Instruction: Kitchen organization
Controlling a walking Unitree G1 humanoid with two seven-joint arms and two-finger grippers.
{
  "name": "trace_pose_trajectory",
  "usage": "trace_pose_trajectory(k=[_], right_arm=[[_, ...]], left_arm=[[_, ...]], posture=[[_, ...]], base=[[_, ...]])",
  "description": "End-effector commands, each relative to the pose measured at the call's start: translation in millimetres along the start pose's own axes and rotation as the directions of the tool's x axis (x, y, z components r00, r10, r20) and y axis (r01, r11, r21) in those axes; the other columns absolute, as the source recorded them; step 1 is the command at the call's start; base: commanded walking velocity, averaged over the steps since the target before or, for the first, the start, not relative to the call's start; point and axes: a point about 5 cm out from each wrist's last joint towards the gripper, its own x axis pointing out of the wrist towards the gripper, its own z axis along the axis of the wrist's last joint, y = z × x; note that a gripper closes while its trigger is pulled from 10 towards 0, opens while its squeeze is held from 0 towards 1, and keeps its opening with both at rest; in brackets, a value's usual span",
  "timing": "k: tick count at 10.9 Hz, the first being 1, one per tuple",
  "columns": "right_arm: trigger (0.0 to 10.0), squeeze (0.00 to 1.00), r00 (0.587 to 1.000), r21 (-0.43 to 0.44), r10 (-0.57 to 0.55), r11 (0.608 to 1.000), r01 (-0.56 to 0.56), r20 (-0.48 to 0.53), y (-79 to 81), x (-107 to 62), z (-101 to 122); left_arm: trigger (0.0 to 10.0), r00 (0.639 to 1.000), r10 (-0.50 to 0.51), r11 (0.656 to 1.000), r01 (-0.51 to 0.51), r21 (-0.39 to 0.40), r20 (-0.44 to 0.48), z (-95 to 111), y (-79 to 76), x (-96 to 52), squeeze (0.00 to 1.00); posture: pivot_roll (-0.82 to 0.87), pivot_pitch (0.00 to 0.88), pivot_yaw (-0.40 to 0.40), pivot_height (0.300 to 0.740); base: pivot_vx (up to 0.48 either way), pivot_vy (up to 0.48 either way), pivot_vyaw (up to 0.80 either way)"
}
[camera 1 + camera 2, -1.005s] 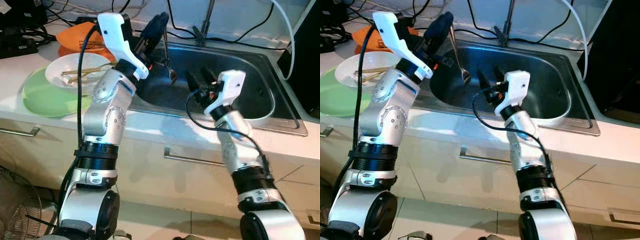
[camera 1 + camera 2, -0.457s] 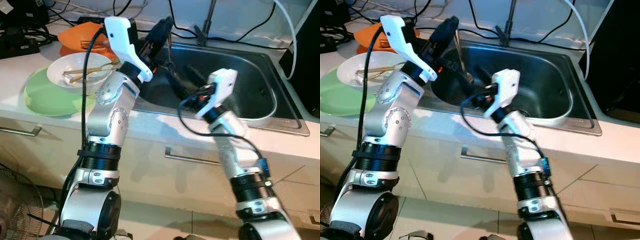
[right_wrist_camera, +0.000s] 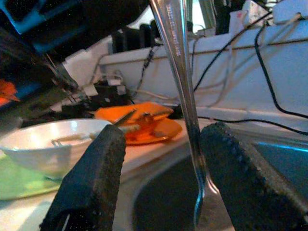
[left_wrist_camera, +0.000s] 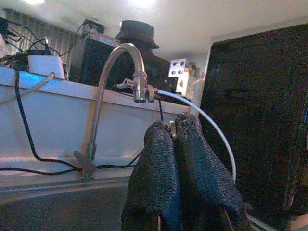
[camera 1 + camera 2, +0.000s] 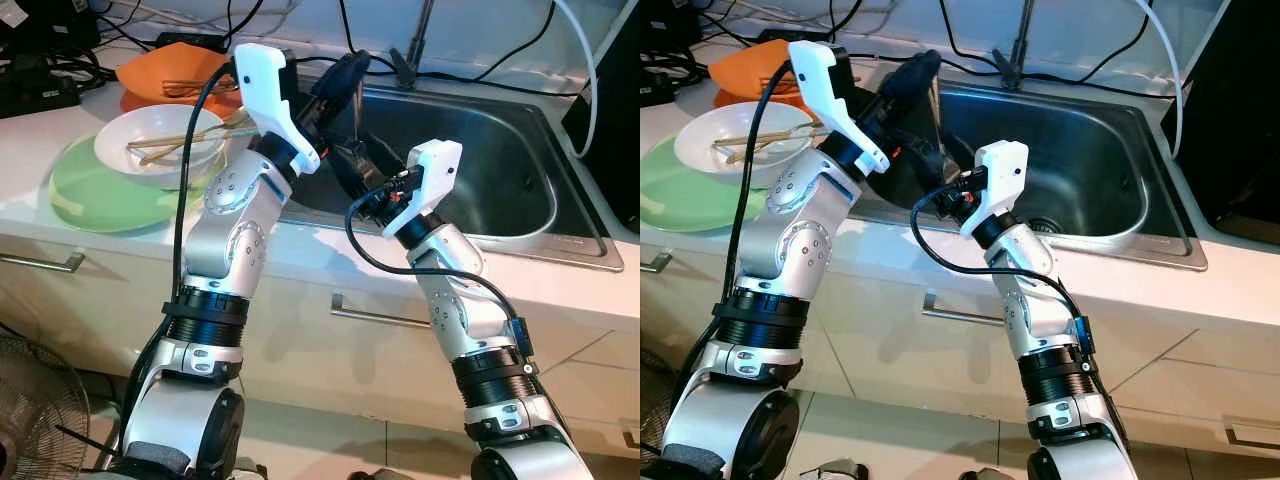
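- A metal spoon (image 3: 180,72) hung handle-up over the left part of the sink (image 5: 520,170), its bowl end pointing down into the basin
- The left end effector (image 5: 345,75) pinched the top of the spoon's handle, its two black fingers (image 4: 159,159) pressed together around it, above the sink's left rim
- The right end effector (image 3: 161,178) sat just below and beside the left one, over the sink, with its fingers spread; the spoon's shaft passed between the two pads, closer to one of them, and whether it touched could not be told
- In the left wrist view a curved faucet (image 4: 122,62) rose behind the sink, with a thin white hose (image 4: 207,125) running from its fitting
- On the desk (image 5: 40,150) to the left of the sink stood a white bowl (image 5: 160,150) holding chopsticks (image 5: 175,145), resting on a green plate (image 5: 90,190)
- Behind the bowl, farther from the sink's front edge, lay an orange dish (image 5: 165,75) with more utensils in it
- Black cables (image 5: 470,70) trailed along the back edge of the sink
- Below the sink, the cabinet front carried a metal drawer handle (image 5: 385,315)
- A dark tall object (image 5: 1240,110) stood at the right of the sink
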Motion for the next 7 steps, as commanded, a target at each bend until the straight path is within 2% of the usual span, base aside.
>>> trace_pose_trajectory(k=[1, 4, 5, 6, 7], right_arm=[[10.0, 0.0, 0.999, -0.008, -0.034, 0.999, 0.034, -0.003, -3.5, 0.2, -0.4], [10.0, 0.0, 0.997, -0.008, -0.074, 0.997, 0.074, -0.019, -6.2, 0.6, -4.8], [8.5, 0.0, 0.997, -0.007, -0.077, 0.997, 0.077, -0.021, -6.3, 0.6, -5.4], [0.0, 0.0, 0.996, -0.005, -0.084, 0.996, 0.084, -0.021, -6.7, 0.6, -5.7], [0.0, 0.0, 0.996, -0.004, -0.086, 0.996, 0.086, -0.02, -6.9, 0.5, -5.7]], left_arm=[[10.0, 0.999, -0.044, 0.999, 0.044, 0.004, -0.013, -1.3, -7.5, 0.8, 0.0], [10.0, 0.997, -0.069, 0.998, 0.069, 0.006, -0.019, -0.8, -11.7, 0.8, 0.0], [10.0, 0.997, -0.075, 0.997, 0.075, 0.006, -0.019, -0.6, -12.8, 0.8, 0.0], [10.0, 0.997, -0.074, 0.997, 0.074, 0.008, -0.019, -0.4, -13.0, 0.9, 0.0], [10.0, 0.997, -0.073, 0.997, 0.073, 0.008, -0.018, -0.3, -13.3, 0.8, 0.0]], posture=[[0.06, 0.069, -0.031, 0.74], [0.06, 0.071, -0.032, 0.74], [0.06, 0.071, -0.033, 0.74], [0.07, 0.073, -0.034, 0.74], [0.07, 0.073, -0.035, 0.74]], base=[[0.0, 0.0, 0.0], [0.0, 0.0, 0.0], [0.0, 0.0, 0.0], [0.0, 0.0, 0.0], [0.0, 0.0, 0.0]])
